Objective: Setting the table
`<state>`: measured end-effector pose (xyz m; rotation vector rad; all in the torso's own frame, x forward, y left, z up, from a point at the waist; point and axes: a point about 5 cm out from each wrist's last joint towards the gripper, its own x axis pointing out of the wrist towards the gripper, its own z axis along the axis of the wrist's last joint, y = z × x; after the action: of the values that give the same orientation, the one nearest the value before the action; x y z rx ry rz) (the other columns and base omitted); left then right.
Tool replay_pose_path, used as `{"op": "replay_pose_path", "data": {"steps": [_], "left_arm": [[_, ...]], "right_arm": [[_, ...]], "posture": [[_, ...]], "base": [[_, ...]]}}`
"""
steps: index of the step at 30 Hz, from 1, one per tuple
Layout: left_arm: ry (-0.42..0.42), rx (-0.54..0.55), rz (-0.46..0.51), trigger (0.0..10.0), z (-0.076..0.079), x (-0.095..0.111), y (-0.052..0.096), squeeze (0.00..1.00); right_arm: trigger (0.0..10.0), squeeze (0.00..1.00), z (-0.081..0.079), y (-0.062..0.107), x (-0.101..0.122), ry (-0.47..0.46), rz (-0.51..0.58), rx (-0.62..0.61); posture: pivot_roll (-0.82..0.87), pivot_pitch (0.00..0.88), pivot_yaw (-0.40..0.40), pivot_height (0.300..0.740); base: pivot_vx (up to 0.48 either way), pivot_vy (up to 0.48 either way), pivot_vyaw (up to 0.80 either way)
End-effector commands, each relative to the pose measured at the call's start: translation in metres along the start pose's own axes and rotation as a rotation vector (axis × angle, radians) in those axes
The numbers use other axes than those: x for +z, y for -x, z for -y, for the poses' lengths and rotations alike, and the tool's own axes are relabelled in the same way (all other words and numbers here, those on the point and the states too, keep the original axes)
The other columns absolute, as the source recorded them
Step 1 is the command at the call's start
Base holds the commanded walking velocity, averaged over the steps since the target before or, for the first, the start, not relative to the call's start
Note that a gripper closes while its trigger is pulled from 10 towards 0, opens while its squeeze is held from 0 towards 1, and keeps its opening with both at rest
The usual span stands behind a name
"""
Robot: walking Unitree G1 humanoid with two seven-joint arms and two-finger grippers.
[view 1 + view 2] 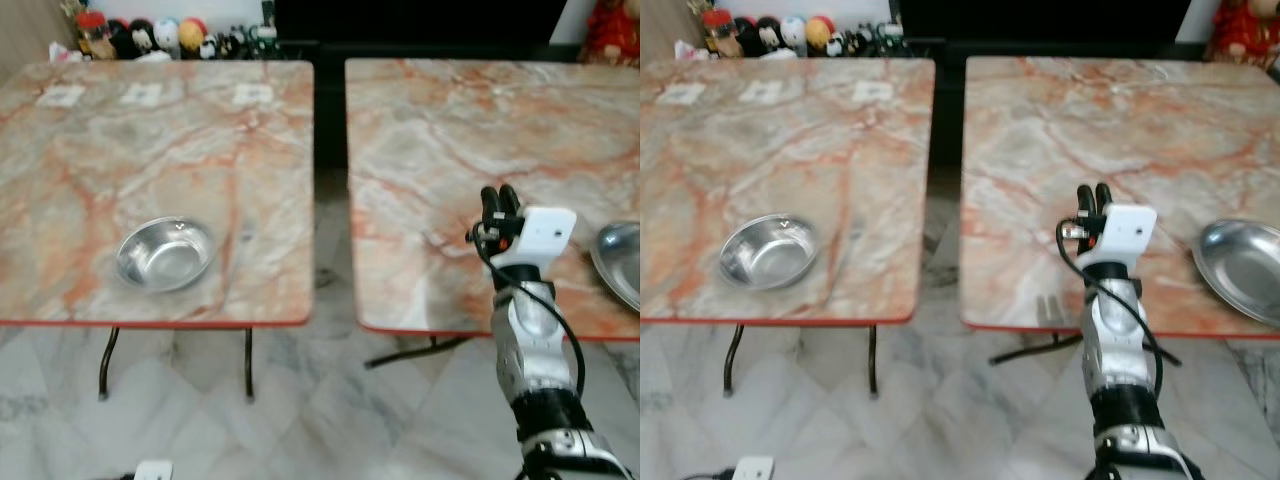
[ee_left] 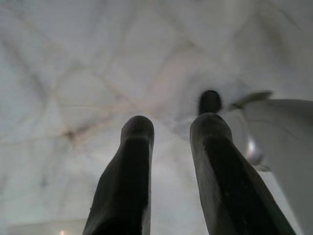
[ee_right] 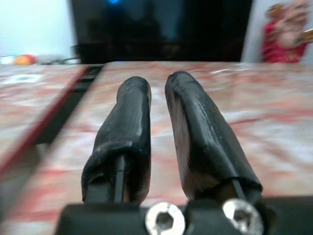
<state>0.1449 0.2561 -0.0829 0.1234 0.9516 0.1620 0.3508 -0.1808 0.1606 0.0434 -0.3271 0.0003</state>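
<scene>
- Two marble-patterned tabletops with red edging stand side by side, a dark gap between them: the left tabletop (image 1: 150, 150) and the right tabletop (image 1: 450, 150).
- A steel bowl (image 1: 165, 254) sits upright on the left tabletop, near its front edge and to the right of its middle.
- A flat steel plate (image 1: 1240, 268) lies on the right tabletop near the front right corner, partly cut off by the picture's edge in the left eye view.
- The right pincer (image 1: 501, 200) is raised over the front part of the right tabletop, well to the left of the plate and not touching it. Its two black fingers (image 3: 129, 132) point toward the far side of the table, nearly together with only a thin slit between them, and nothing is held.
- The left pincer (image 2: 173, 125) hangs over the pale marble floor (image 2: 73, 73); its two fingers stand a little apart with a clear gap, and it holds nothing.
- Three small white cards (image 1: 145, 95) lie in a row near the far edge of the left tabletop.
- A row of small colourful figurines (image 1: 150, 38) stands behind the far edge of the left tabletop, and a red figure (image 1: 612, 30) stands behind the far right corner of the right one.
- A small white housing on the left pincer shows above the floor in front of the left tabletop.
</scene>
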Motion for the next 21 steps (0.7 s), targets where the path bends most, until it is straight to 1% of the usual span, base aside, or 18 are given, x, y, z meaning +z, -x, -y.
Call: {"op": "replay_pose_path", "data": {"steps": [1,11,12,14,18,19,21], "left_arm": [[0.009,-0.004,-0.041,10.0,0.002,-0.012,0.003,0.0],[0.007,-0.001,-0.039,10.0,0.003,-0.01,0.002,0.0],[0.006,-0.003,-0.036,10.0,0.005,-0.009,0.001,0.0],[0.0,-0.008,-0.03,10.0,0.01,-0.005,0.0,0.0],[-0.001,-0.01,-0.026,10.0,0.012,-0.005,0.0,0.0],[-0.001,-0.011,-0.026,10.0,0.012,-0.005,0.0,0.0],[-0.001,-0.012,-0.026,10.0,0.012,-0.005,0.0,0.0]], "right_arm": [[10.0,0.0,0.003,-0.001,0.003,0.017,0.005,0.003],[10.0,0.0,-0.003,-0.002,0.0,0.011,-0.011,0.026],[10.0,0.0,-0.004,-0.002,-0.001,0.009,-0.015,0.028],[10.0,0.0,-0.007,0.0,-0.004,0.002,-0.029,0.035],[10.0,0.0,-0.01,0.001,-0.008,-0.006,-0.053,0.041],[10.0,0.0,-0.011,0.002,-0.013,0.009,-0.089,0.042],[10.0,0.0,-0.012,0.002,-0.017,0.03,-0.121,0.044]], "posture": [[0.01,0.095,-0.004,0.74],[0.01,0.085,-0.005,0.74],[0.01,0.082,-0.006,0.74],[0.01,0.082,-0.005,0.74],[0.01,0.085,-0.005,0.74],[0.01,0.087,-0.005,0.74],[0.01,0.089,-0.004,0.74]], "base": [[0.0,0.48,0.0],[0.0,0.48,0.0],[0.0,0.394,0.0],[0.0,0.0,0.0],[0.0,0.0,0.0],[0.0,0.0,0.0],[0.0,0.0,0.0]]}}
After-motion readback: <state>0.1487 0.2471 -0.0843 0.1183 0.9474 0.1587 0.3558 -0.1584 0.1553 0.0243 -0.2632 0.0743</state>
